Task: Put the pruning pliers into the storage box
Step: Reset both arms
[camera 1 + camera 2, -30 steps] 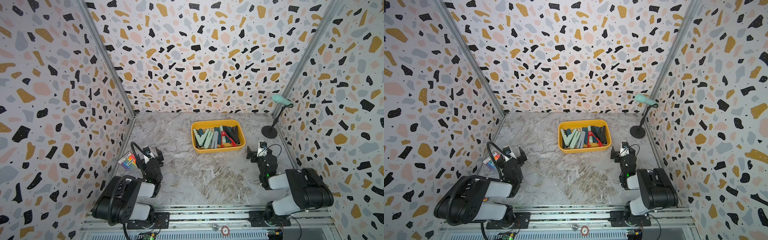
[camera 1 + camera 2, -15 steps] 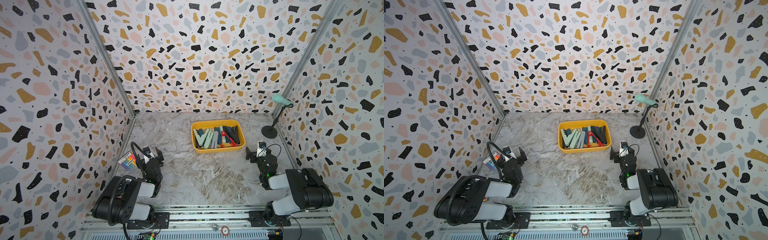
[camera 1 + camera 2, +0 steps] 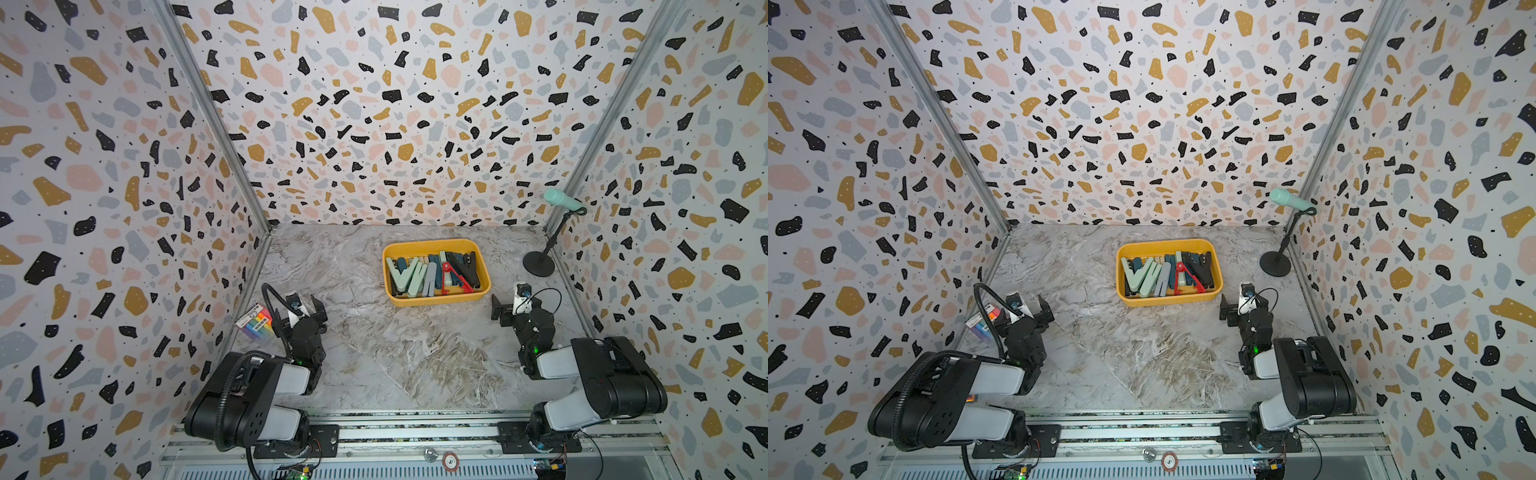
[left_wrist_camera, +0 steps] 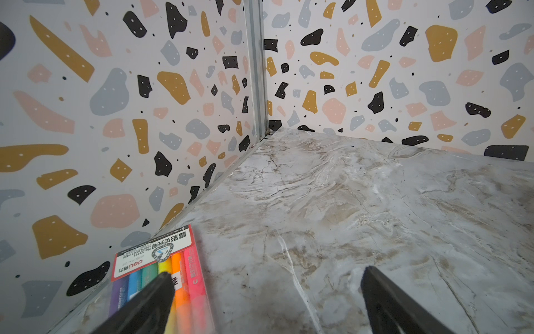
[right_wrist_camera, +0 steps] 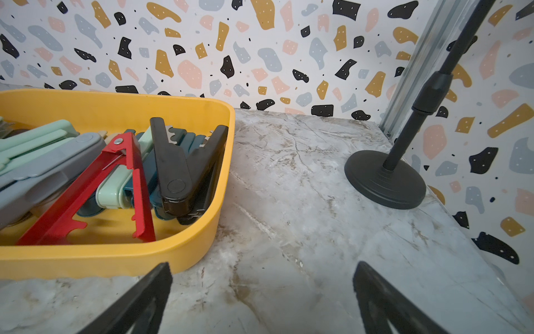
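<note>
Here, the shallow yellow plastic storage box [image 3: 432,243] holds the multicoloured hinged pruning pliers [image 3: 419,274], just beside the spread, empty right gripper [image 5: 261,269]. The left gripper [image 4: 267,274] gapes empty too.

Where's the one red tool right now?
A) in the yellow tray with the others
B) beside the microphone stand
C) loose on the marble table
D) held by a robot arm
A: the red pruning pliers lie inside the storage box, resting on other tools.

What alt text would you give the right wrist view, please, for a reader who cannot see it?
A yellow storage box holds a heap of pruning pliers, a red pair on top, on a marbled table. A black round-based stand is beside it; the right gripper, jaws open, is empty.
</note>
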Tool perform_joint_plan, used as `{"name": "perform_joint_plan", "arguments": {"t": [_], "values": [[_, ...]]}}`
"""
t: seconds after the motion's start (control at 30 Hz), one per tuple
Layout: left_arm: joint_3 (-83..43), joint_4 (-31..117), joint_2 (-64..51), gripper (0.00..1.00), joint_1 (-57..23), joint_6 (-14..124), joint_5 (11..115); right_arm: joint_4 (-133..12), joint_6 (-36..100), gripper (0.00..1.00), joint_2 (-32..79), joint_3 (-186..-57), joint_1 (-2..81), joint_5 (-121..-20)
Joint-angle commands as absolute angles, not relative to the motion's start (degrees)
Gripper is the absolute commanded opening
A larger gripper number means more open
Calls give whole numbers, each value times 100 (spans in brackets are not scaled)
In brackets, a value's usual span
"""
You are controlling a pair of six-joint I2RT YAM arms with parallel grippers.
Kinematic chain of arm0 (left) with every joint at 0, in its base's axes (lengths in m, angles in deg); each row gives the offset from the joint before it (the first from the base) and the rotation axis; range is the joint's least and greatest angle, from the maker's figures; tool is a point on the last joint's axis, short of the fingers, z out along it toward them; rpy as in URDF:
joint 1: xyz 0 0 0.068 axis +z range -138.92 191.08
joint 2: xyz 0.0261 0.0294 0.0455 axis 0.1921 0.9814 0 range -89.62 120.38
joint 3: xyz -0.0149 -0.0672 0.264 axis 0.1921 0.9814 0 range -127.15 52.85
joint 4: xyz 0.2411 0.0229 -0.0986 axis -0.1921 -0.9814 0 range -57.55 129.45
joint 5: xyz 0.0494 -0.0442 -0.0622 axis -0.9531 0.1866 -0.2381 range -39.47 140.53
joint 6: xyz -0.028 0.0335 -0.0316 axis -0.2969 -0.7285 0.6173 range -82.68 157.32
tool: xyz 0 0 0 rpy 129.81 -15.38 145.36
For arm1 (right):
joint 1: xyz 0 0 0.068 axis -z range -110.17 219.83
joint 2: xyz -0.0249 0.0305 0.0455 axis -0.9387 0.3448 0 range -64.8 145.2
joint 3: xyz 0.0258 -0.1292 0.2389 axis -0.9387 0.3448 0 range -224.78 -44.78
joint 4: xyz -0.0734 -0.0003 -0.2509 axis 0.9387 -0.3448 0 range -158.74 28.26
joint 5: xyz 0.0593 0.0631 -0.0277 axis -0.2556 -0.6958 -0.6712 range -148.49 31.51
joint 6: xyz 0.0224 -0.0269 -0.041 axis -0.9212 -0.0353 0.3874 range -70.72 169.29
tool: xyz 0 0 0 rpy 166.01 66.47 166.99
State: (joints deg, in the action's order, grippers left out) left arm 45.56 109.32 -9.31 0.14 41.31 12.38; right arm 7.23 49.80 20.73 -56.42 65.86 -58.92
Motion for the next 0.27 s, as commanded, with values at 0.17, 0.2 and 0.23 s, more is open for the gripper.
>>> {"name": "perform_joint_plan", "arguments": {"t": [0.17, 0.2, 0.23], "values": [[4502, 11171, -936, 100, 53, 4110, 1228, 722, 5028, 99, 2054, -5777, 6609, -5905], [4502, 11170, -933, 100, 53, 4110, 1232, 725, 5028, 99, 2054, -5776, 6605, -5906], [4502, 11170, -930, 99, 53, 4113, 1228, 718, 5026, 99, 2054, -5784, 6605, -5911]]}}
